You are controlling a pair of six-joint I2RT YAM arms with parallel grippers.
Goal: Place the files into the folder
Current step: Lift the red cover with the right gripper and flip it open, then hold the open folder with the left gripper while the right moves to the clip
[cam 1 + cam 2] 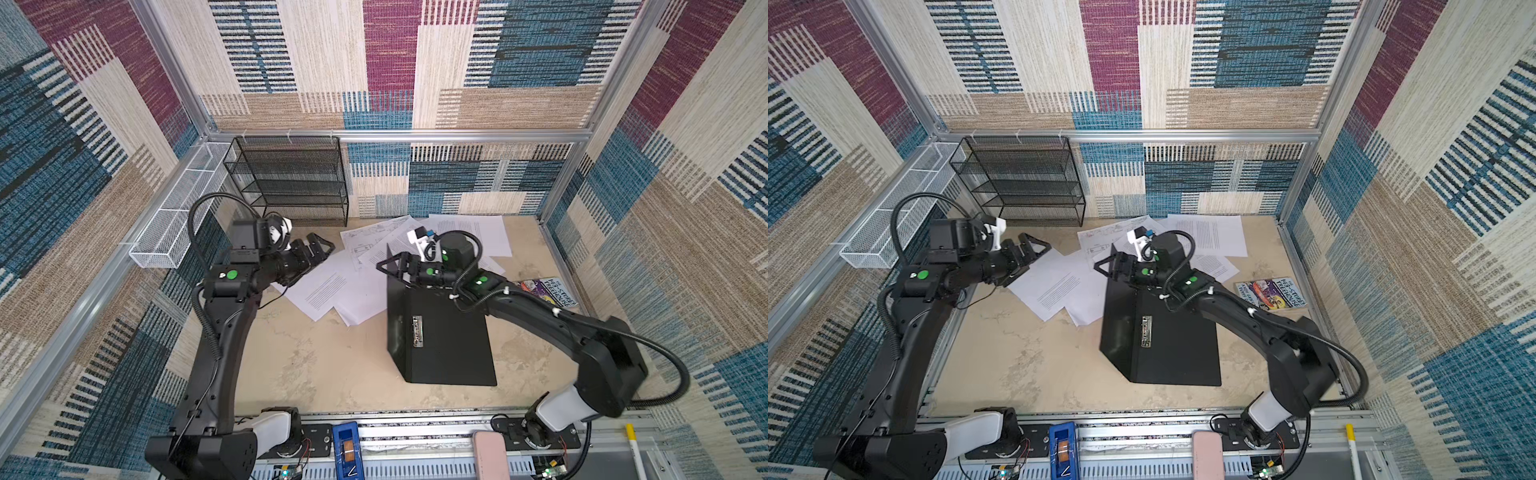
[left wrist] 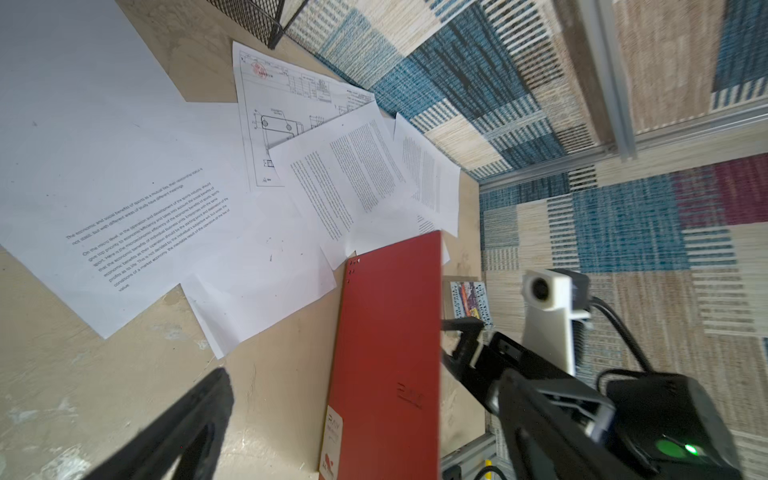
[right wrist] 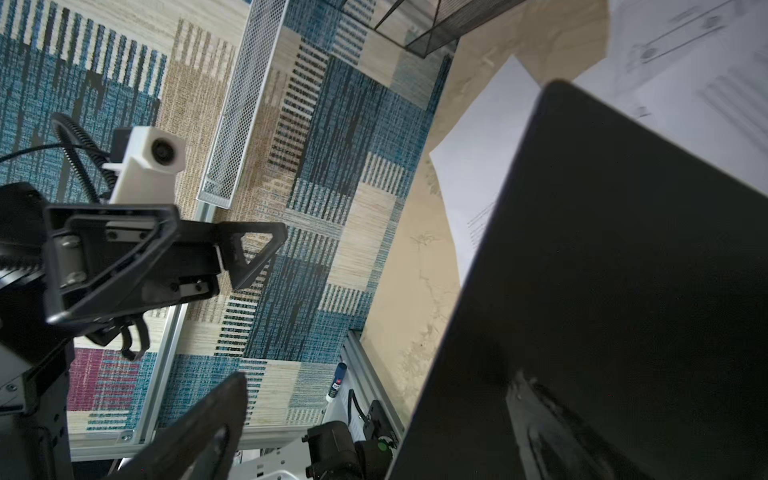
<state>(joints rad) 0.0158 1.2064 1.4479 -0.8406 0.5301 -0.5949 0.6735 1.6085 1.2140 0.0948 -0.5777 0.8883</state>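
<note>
**Folder half open, papers loose beside it**

The beige desk (image 1: pixel 332 365) fills the lower middle of both top views. Across its upper middle lie the files (image 1: pixel 328 286), loose white sheets overlapping one another, some with printed text, one with line drawings, none of them inside the folder. The folder (image 1: pixel 449 340) sits right of centre, just beside the sheets; one cover lies flat on the desk with its black inside up, and the other stands steeply raised on the left, red outside facing left.

A black wire rack (image 1: pixel 291 183) stands against the back wall, upper left of centre; a white mesh tray (image 1: pixel 178 216) runs along the left wall.

The right hand (image 1: pixel 388 266) is at the upper corner of the raised cover with its fingers spread wide. The right wrist view shows the cover's edge between them; whether either finger touches it I cannot tell. The left hand (image 1: pixel 322 251) hangs above the left part of the sheets, fingers apart, gripping nothing.

A colourful book (image 1: pixel 548 291) lies at the right edge of the desk; a metal clip (image 1: pixel 417 331) sits at the folder's fold; a white label (image 2: pixel 332 428) is stuck on the red cover.
</note>
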